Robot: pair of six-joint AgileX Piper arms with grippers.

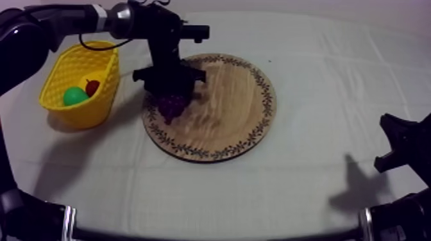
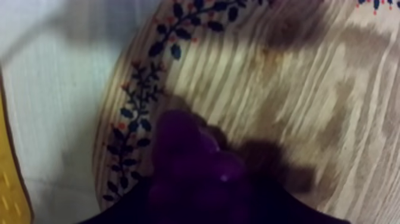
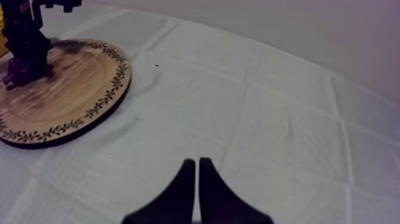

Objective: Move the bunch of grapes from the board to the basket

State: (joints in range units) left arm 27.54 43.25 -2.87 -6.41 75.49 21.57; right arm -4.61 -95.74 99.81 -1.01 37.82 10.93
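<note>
The left claw (image 1: 170, 95) hangs straight down over the bunch of grapes (image 1: 172, 107), its arm reaching in from the far left, above the yellow basket (image 1: 96, 109). The grapes are on the wooden board (image 1: 231, 102), on its left part just inside the rim nearest the basket. The dark purple berries show right under the claw's black body.

From the left wrist camera the bunch lies close up against the claw, over pale wood grain and beside the rim's band of small dark leaves with reddish dots. Whether the claw has closed round the grapes or stands open about them I cannot tell, since the bunch itself hides the contact. The grapes seem to rest on the wood rather than hang clear of it.

The basket stands on the tabletop (image 1: 308, 192) just beside the board's left edge (a green toy fruit (image 1: 74, 96) and a small red fruit (image 1: 92, 86) lie side by side inside it).

The right claw (image 3: 196, 162) is well apart from the board, over bare cloth, with its two fingers pressed together into a narrow wedge, holding nothing.
</note>
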